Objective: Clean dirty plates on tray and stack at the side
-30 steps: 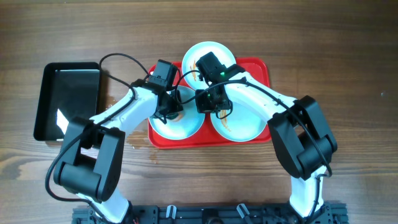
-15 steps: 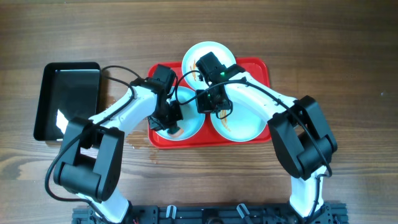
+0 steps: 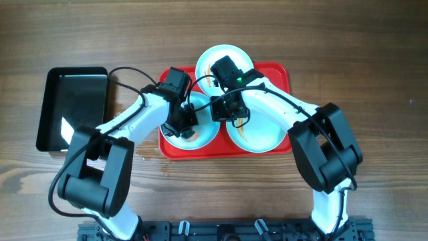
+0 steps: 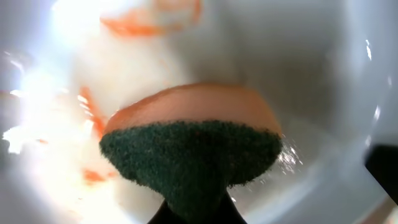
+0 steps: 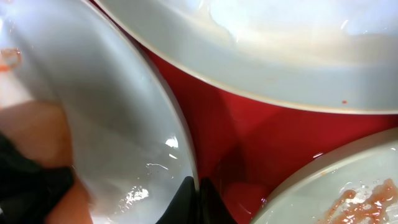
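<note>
Three pale plates lie on the red tray [image 3: 277,73]. My left gripper [image 3: 183,126] is shut on an orange sponge with a green scouring face [image 4: 193,146], pressed into the near-left plate [image 3: 204,135]. That plate [image 4: 298,68] shows orange streaks at its upper left in the left wrist view. My right gripper [image 3: 224,110] is shut on the same plate's rim [image 5: 183,143], jaws pinched together at the edge [image 5: 198,193]. The far plate [image 3: 224,55] looks mostly white. The near-right plate [image 3: 262,137] carries orange-brown streaks [image 5: 357,193].
A glossy black tray [image 3: 73,107] sits on the wooden table left of the red tray. Both arms reach over the red tray from the near side, and cables loop above the left plate. Bare red tray floor [image 5: 242,137] shows between the plates.
My left gripper has slid the sponge toward the near side of the left plate, then back a little. The right gripper and the plates have stayed where they were.
</note>
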Motion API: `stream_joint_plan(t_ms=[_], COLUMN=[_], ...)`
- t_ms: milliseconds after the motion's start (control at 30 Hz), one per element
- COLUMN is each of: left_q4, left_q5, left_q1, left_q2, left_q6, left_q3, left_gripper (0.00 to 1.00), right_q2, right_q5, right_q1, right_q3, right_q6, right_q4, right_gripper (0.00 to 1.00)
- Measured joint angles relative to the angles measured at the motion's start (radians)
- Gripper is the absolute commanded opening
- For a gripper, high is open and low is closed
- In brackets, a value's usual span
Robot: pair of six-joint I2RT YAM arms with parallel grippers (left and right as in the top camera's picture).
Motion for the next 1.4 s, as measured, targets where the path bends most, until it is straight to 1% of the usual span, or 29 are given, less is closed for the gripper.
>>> stream_joint_plan(t_ms=[67, 167, 300, 467, 600, 733, 833, 1000, 1167, 1400], left_q4=[0.015, 0.082, 0.136, 0.094, 0.024, -0.007, -0.032, -0.026, 0.053, 0.175], left_q5=[-0.035, -0.089, -0.123, -0.166, -0.193, -0.180, -0.150, -0.098, -0.065, -0.023], left_q1=[0.000, 0.000, 0.000, 0.006, 0.047, 0.082, 0.093, 0.089, 0.053, 0.003], left_q2=[-0.002, -0.020, -0.043, -0.049, -0.056, -0.062, -0.069, -0.101, -0.153, -0.153], left_q6=[0.000, 0.010, 0.027, 0.032, 0.035, 0.041, 0.071, 0.104, 0.111, 0.113], left_q3=[-0.004, -0.036, -0.075, -0.076, -0.076, -0.076, -0.078, -0.090, -0.095, -0.096], left_gripper=[0.04, 0.04, 0.04, 0.04, 0.04, 0.04, 0.04, 0.04, 0.04, 0.04], right_q2=[0.000, 0.000, 0.000, 0.000, 0.000, 0.000, 0.000, 0.000, 0.000, 0.000], right_q5=[0.000, 0.000, 0.000, 0.000, 0.000, -0.008, -0.015, -0.015, -0.015, -0.015], right_q1=[0.000, 0.000, 0.000, 0.000, 0.000, 0.000, 0.004, 0.004, 0.004, 0.004], right_q3=[0.000, 0.000, 0.000, 0.000, 0.000, 0.000, 0.000, 0.000, 0.000, 0.000], right_q6=[0.000, 0.000, 0.000, 0.000, 0.000, 0.000, 0.000, 0.000, 0.000, 0.000], right_q4=[0.000, 0.000, 0.000, -0.004, -0.005, -0.004, -0.006, -0.004, -0.004, -0.003], right_gripper=[0.04, 0.04, 0.05, 0.04, 0.04, 0.04, 0.04, 0.04, 0.05, 0.04])
